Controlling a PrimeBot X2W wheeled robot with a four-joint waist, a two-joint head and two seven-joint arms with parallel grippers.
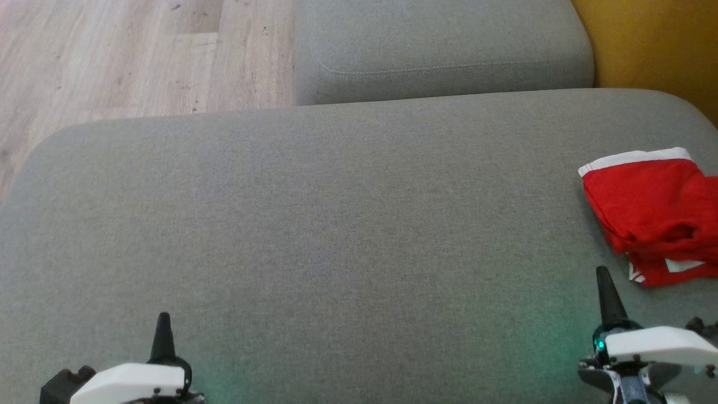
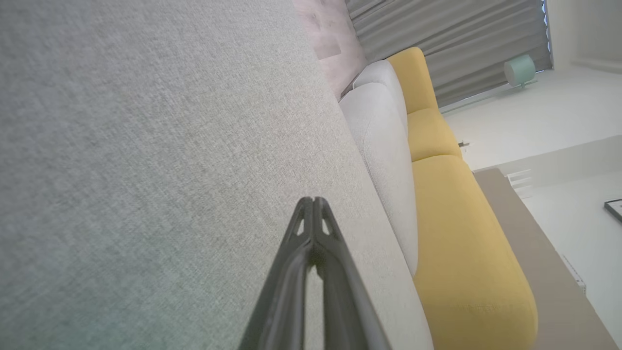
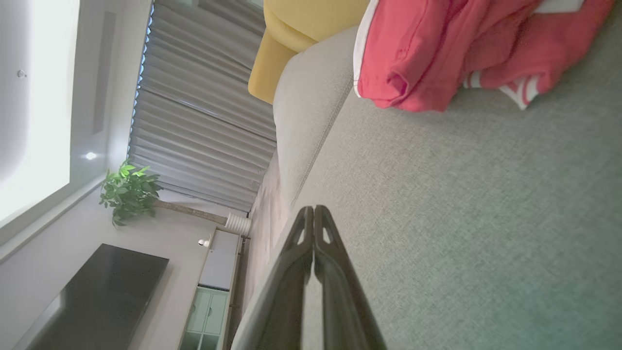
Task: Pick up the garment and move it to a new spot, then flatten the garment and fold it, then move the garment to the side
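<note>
Left gripper (image 1: 163,318), lower left of the head view: fingers pressed together, holding nothing, over the bare grey cushion (image 1: 336,224). Right gripper (image 1: 603,274), lower right: fingers likewise closed and empty, the tip near the red garment (image 1: 650,216) but apart from it. The garment, folded and white-banded, lies at the cushion's right edge, middle right of frame. Second grey cushion (image 1: 443,50), top centre; wood floor (image 1: 112,56), upper left; yellow upholstery (image 1: 650,39), upper right.

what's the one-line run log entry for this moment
stage: done, garment moved aside | garment: red, folded, on grey cushion, robot's right | left gripper: shut, empty | right gripper: shut, empty, short of garment
</note>
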